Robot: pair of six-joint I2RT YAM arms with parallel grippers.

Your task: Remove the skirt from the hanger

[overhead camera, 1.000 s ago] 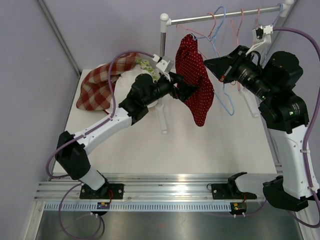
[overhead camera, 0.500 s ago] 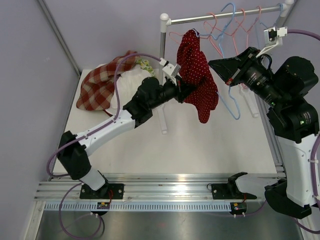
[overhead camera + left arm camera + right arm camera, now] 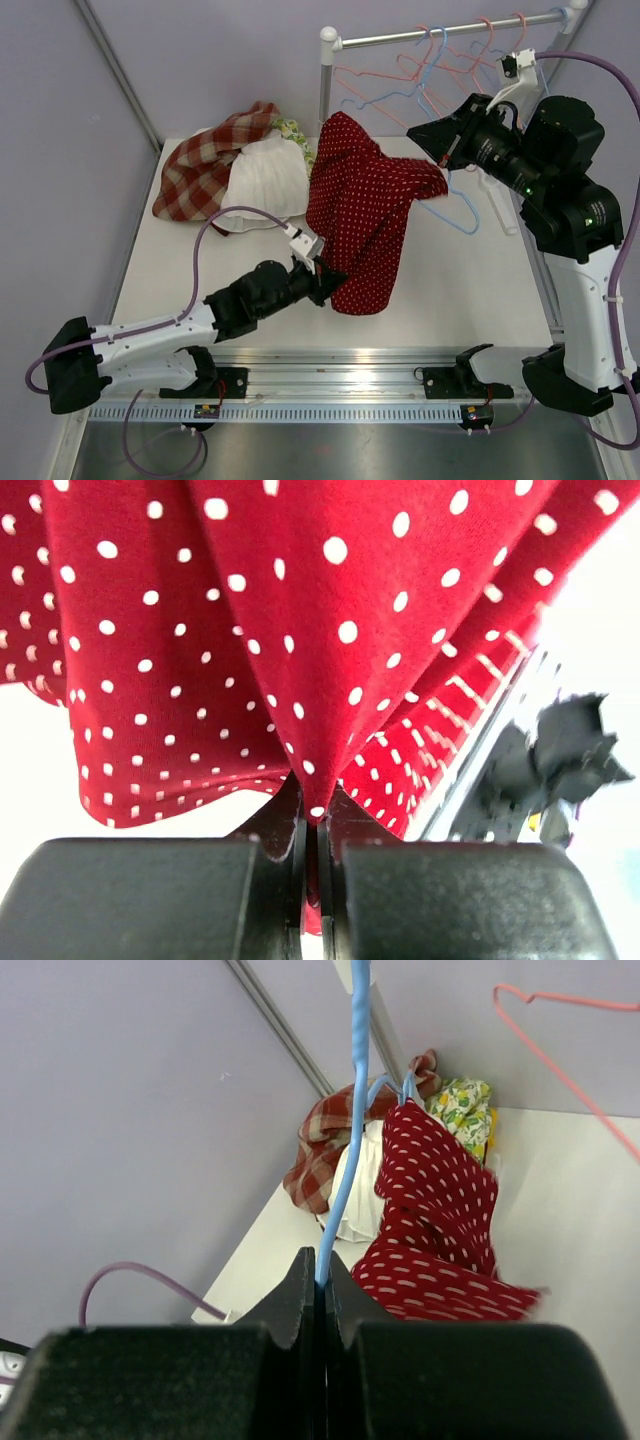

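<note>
The red skirt with white dots (image 3: 360, 215) stretches over the table from below the rack toward the near edge. My left gripper (image 3: 328, 283) is shut on its lower hem, and the left wrist view shows a fold of the skirt (image 3: 300, 600) pinched between the jaws of the left gripper (image 3: 318, 810). My right gripper (image 3: 418, 130) is shut on the wire of a blue hanger (image 3: 345, 1160), as the right wrist view shows at the right gripper (image 3: 323, 1280). The skirt's top corner (image 3: 410, 1120) lies at the hanger's far end; I cannot tell whether it is still hooked there.
A metal rack rod (image 3: 450, 30) on a white post (image 3: 325, 70) carries several pink and blue hangers (image 3: 440, 55). A plaid cloth (image 3: 195, 170) and a white garment (image 3: 265, 175) lie heaped at the back left. The arms' mounting rail (image 3: 350, 375) runs along the near edge.
My left gripper shut on the skirt and drew back toward the near edge, dragging the skirt down and spreading it out. The right gripper kept its hold on the hanger, shifting slightly.
</note>
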